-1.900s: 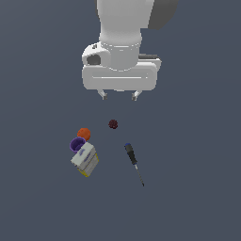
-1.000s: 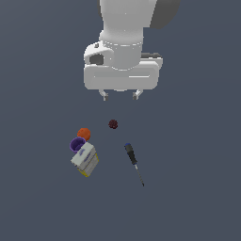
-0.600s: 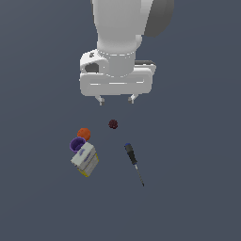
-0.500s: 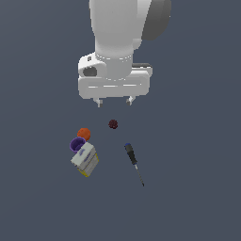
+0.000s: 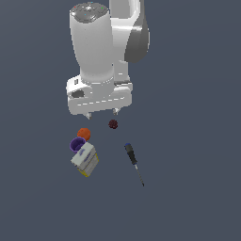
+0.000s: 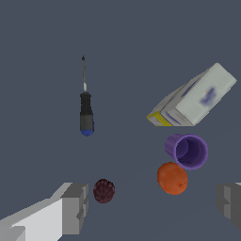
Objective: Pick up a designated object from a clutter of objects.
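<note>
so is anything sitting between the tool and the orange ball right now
Nothing visible does. In the wrist view the orange ball lies in the open gap of the tool. The purple cup lies right beside the ball on its far side, and the dark red bumpy ball lies near one finger.

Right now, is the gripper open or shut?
Open: the gripper holds nothing, its fingers spread wide, with the orange ball between them.

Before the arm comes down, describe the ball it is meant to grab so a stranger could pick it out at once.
Find the white-and-yellow box, the biggest item on the floor. The purple cup lies right beside it, and the orange ball sits against the cup's far side. It is smooth, bright orange-red and about as wide as the cup, unlike the smaller, bumpy dark red ball lying apart.
</note>
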You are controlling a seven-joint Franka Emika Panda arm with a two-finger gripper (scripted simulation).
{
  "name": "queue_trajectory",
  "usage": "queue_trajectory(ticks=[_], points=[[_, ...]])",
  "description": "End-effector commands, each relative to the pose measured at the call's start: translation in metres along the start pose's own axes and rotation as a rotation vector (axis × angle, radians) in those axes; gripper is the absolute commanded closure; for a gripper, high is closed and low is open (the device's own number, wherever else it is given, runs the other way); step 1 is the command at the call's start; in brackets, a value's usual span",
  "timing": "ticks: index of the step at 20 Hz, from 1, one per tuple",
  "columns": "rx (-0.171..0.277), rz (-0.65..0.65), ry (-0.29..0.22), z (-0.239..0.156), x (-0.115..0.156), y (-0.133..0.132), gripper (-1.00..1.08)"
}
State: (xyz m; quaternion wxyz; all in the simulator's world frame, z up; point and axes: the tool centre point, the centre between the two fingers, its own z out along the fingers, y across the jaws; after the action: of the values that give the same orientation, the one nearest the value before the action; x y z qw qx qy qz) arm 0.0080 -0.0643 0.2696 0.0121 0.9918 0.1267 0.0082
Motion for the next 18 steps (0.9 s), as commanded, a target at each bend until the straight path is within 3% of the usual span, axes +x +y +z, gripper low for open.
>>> queue_trajectory(ticks=[1, 18], points=[[0.002, -0.04, -0.002, 0.017, -0.005, 0.012, -0.92], [0.02, -0.302, -0.008, 0.125, -0.06, 0.085, -0.92]])
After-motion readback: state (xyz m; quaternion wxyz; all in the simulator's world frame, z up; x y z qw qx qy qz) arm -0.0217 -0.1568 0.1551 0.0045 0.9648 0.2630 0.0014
